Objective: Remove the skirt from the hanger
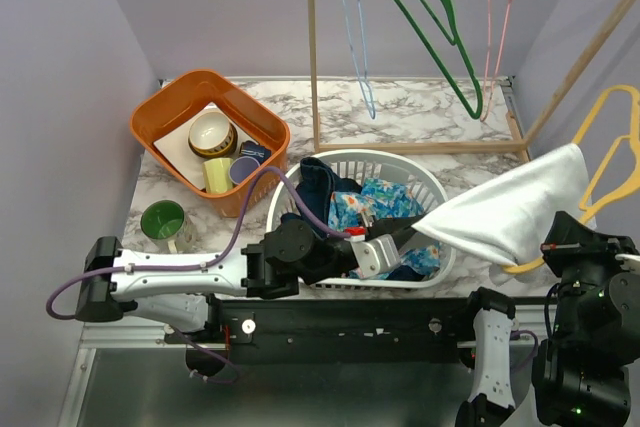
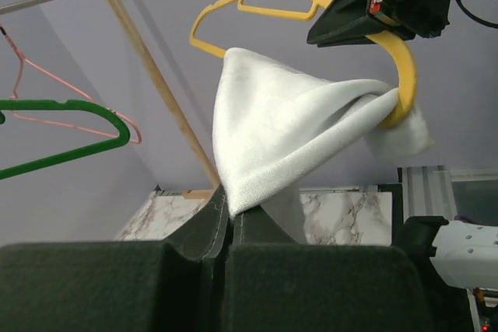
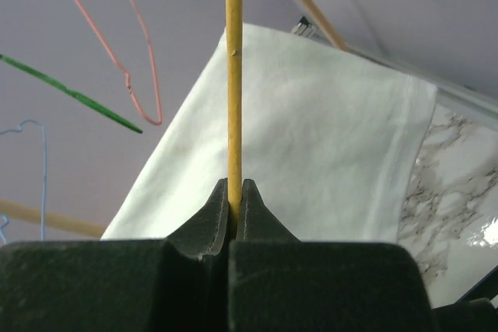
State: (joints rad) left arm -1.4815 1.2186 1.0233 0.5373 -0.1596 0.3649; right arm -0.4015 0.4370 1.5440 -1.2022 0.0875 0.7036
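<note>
The white skirt (image 1: 505,209) hangs stretched from the yellow hanger (image 1: 612,152) at the right down toward the laundry basket. My left gripper (image 1: 412,230) is shut on the skirt's lower corner (image 2: 245,192) over the basket. My right gripper (image 1: 560,247) is shut on the yellow hanger's bar (image 3: 233,83), with the skirt (image 3: 311,145) behind it. In the left wrist view the skirt (image 2: 288,126) is still looped through the hanger (image 2: 401,83).
A white laundry basket (image 1: 300,183) holds blue clothes. An orange bin (image 1: 160,112) with bowls and cups and a green mug (image 1: 162,220) stand at the left. A wooden rack (image 1: 312,47) at the back carries blue, green (image 1: 440,32) and pink hangers.
</note>
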